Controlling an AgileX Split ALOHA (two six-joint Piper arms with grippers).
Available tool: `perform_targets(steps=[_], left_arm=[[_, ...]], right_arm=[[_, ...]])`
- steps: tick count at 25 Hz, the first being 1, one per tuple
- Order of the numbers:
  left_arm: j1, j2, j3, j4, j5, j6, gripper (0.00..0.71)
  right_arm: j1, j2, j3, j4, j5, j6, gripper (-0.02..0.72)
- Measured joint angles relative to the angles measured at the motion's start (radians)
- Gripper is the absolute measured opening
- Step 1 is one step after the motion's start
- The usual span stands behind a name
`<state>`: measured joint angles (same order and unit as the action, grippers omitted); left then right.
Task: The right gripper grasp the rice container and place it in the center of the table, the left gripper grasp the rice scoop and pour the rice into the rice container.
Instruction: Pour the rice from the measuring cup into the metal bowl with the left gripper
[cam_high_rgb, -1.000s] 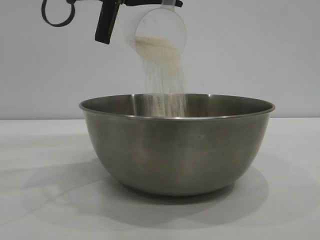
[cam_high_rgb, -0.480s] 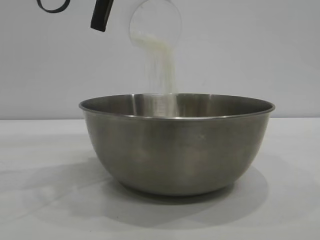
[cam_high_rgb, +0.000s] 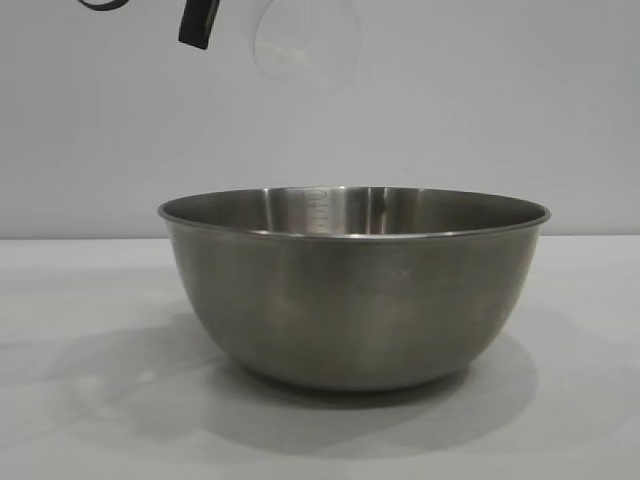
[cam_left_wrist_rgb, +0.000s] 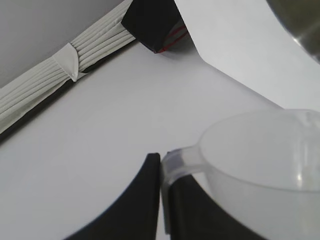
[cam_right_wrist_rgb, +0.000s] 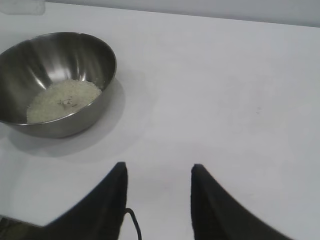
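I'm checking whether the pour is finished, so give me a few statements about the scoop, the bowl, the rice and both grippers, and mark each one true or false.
1. The rice lies inside the rice container. True.
2. The rice scoop is resting on the table. False: it is held in the air above the container.
3. The left gripper grips the scoop by its handle. True.
4. The right gripper is clamped on the container's rim. False: it is open, apart from the container, holding nothing.
5. Rice is streaming from the scoop. False: no stream is visible.
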<state>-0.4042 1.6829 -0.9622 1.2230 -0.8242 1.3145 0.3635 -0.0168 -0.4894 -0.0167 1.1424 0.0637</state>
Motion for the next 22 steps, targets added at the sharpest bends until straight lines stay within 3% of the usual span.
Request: perform_targets(steps=[11,15,19,22], left_arm=[[0.000,0.000,0.000,0.011,0.010,-0.027,0.000],[0.000,0.000,0.000,-0.076,0.010,-0.424,0.000],[0.003,0.014,0.000,-0.321,0.013,-0.859,0.000],[0.038,0.022,0.033,-0.542,0.005,-1.118,0.000]], right_arm=[[0.000,0.000,0.000,0.000,0.000,0.000,0.258],[0.000,0.000,0.000,0.000,0.000,0.000,0.258],[0.000,0.000,0.000,0.000,0.000,0.000,0.258],[0.000,0.000,0.000,0.000,0.000,0.000,0.258]])
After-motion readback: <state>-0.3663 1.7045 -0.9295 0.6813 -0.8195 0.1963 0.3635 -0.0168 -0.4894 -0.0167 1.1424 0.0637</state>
